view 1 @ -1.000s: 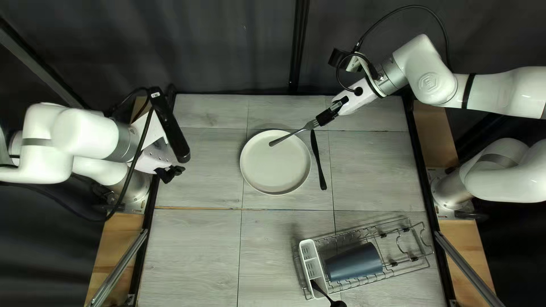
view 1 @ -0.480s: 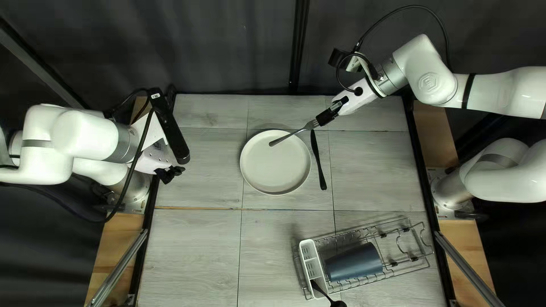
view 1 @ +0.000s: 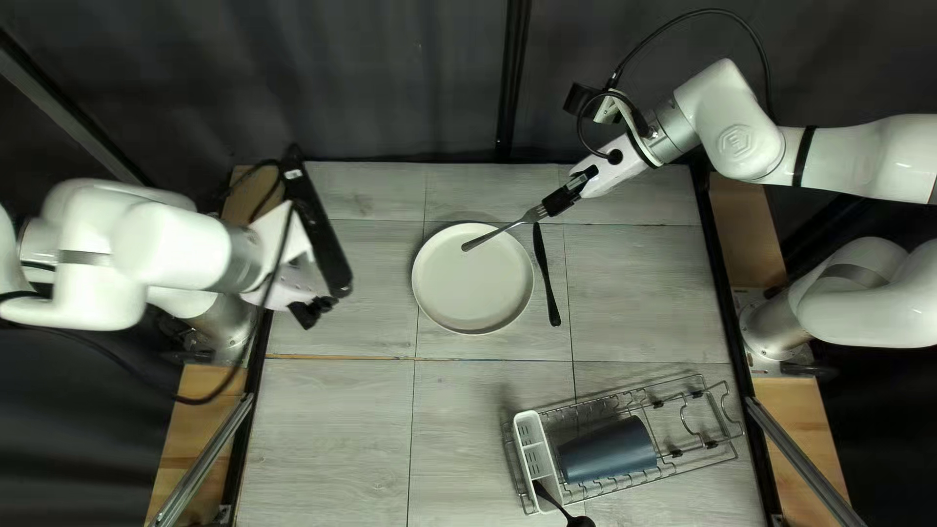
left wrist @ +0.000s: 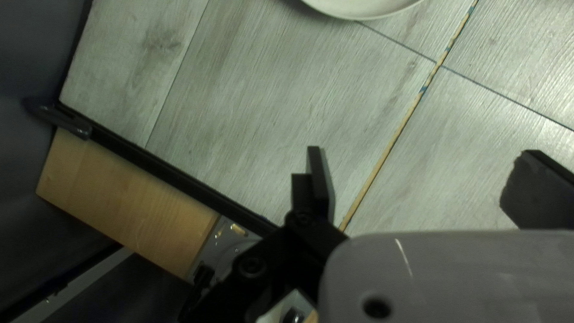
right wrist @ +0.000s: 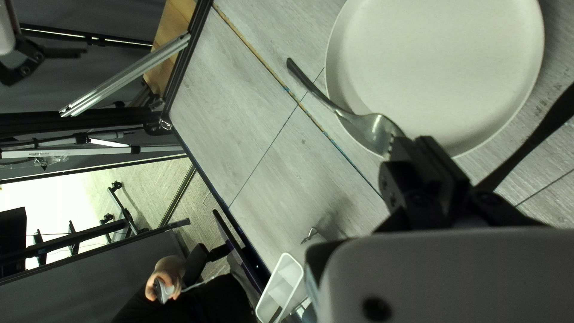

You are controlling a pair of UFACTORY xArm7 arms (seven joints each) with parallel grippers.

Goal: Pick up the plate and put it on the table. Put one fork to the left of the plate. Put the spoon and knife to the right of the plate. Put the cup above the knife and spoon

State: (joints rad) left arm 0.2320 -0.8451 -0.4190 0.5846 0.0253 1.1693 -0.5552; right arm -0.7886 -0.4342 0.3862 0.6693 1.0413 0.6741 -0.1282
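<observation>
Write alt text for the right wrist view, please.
The robot's right claw grips a fork by its tined end over the edge of a pale plate. A dark knife lies beside the plate; a person's hand shows beyond the table.

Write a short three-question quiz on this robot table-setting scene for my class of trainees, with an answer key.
1. Fill in: In the top left view, the black knife lies to the ____ of the plate.
2. True or false: The dark blue cup lies on its side on the wire dish rack.
3. The right claw grips which thing?
a) the knife
b) the spoon
c) the fork

Key: 1 right; 2 true; 3 c
</observation>
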